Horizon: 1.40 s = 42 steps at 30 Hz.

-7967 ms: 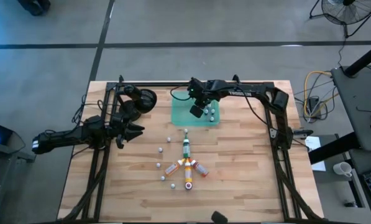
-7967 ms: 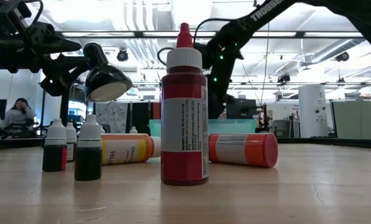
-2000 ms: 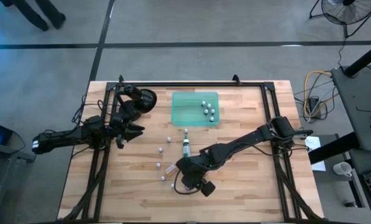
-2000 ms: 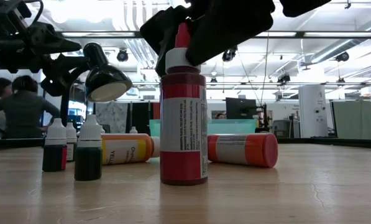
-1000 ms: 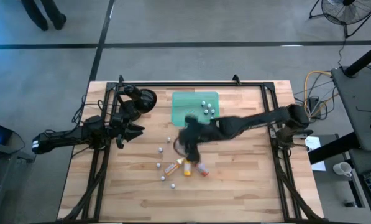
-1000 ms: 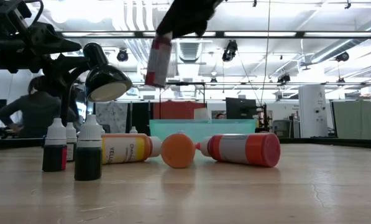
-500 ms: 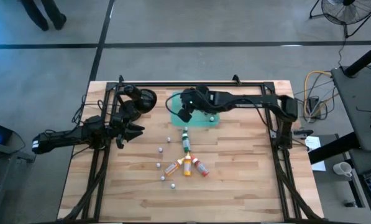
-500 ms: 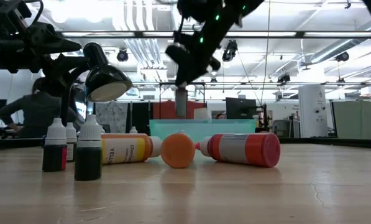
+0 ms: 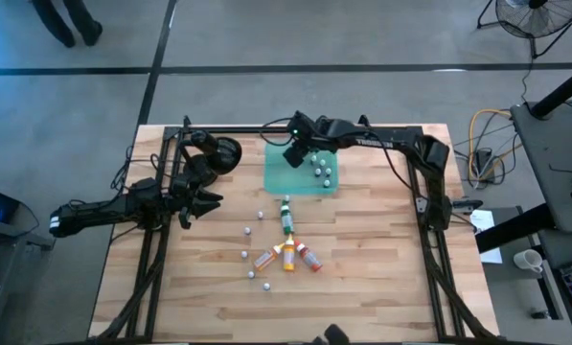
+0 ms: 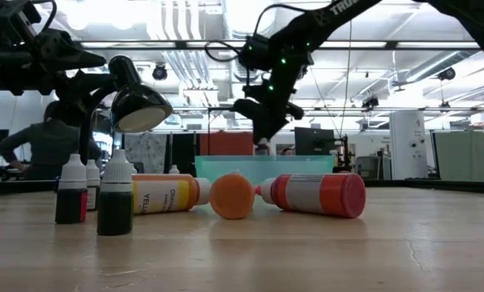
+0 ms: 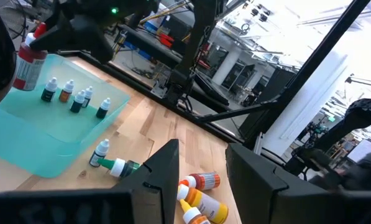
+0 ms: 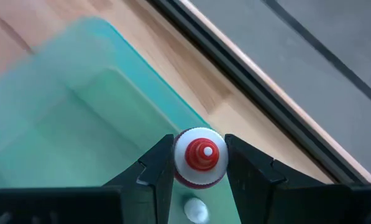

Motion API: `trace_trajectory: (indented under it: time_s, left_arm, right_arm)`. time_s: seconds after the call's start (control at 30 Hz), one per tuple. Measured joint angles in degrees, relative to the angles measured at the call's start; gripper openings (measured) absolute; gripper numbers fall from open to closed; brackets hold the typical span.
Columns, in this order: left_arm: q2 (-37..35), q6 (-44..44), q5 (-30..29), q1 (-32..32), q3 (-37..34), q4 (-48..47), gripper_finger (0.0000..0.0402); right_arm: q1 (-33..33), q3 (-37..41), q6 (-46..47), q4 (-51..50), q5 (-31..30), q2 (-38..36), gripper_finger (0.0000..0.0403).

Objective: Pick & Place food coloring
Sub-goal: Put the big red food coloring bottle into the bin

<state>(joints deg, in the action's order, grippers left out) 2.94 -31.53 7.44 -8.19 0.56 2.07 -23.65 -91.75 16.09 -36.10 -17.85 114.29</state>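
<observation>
My right gripper hangs over the far left part of the translucent green tray, shut on a red food coloring bottle with a white collar and a red tip. Several small dropper bottles stand in the tray. On the wood nearer lie a green bottle and orange, yellow and red bottles on their sides. Small white-capped bottles are scattered to their left. My left gripper waits open at the table's left, its fingers around nothing. My right gripper pinches the red bottle at its white collar, just below the red tip, between its two fingers. The fingers slant down from above. The bottle hangs below them, tip up and slightly tilted, clear of the tray.
A black desk lamp stands at the far left, beside my left arm. Black frame rails run along the far edge and both sides. Bare wood lies toward the near edge and to the right of the lying bottles.
My right gripper has carried the red bottle from beside the lying bottles toward the table's far edge. It has come higher over the tray's far left part and its wrist has rolled. The bottle has gone from standing upright on the table to hanging in my right gripper.
</observation>
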Motion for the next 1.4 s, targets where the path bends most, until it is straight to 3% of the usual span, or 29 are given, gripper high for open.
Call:
trace_trajectory:
  time_s: [0.6,0.93,1.4]
  left_arm:
    - [0.0,0.02,-0.01,-0.04,0.01,0.0,0.0106]
    - [0.0,0.02,0.0,-0.04,0.01,0.0,0.0106]
    - [-0.02,0.02,-0.02,-0.04,0.0,0.0,0.0106]
  right_arm:
    - [-1.43,1.68,-3.67,0.58,7.21,0.25,0.0118]
    - [-1.39,3.88,-4.5,4.05,7.41,0.2,0.012]
    - [-1.39,4.09,-8.58,0.37,7.43,-2.59,0.0204]
